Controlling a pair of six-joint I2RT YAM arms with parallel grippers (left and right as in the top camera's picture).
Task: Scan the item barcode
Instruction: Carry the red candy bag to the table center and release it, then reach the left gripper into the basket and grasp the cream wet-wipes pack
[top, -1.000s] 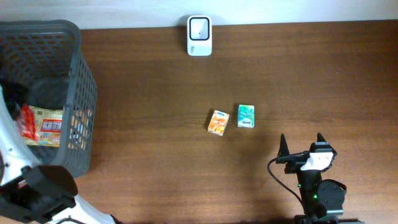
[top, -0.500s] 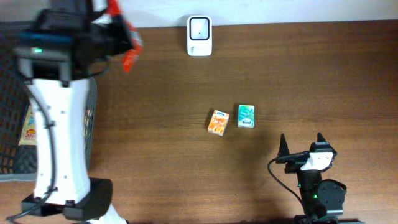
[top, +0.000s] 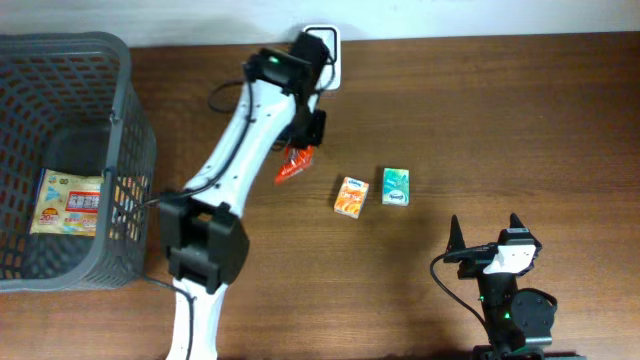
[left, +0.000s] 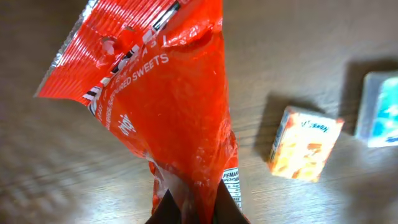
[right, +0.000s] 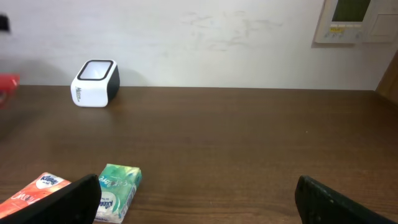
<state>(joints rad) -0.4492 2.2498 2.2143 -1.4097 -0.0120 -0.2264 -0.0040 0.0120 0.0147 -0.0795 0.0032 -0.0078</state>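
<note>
left gripper (left: 194, 210): we see it shut tight on one end of the red bag (left: 165, 106).
red bag: it hangs from the left gripper above the table (top: 500, 120). It is near the scanner (right: 95, 83) and to the left of the orange box (top: 351, 197). We cannot make out a barcode on it.
scanner: it is white and stands at the back edge of the table. From above, the left arm (top: 245, 130) hides part of it.
orange box: it lies on the table just beside the green box (top: 396, 186), and they do not touch.
right gripper (top: 485, 238): we see its fingers spread wide with nothing between them, at the near edge of the table.
basket (top: 130, 120): it is grey and sits at the left, and a yellow bag (top: 72, 203) lies inside.
</note>
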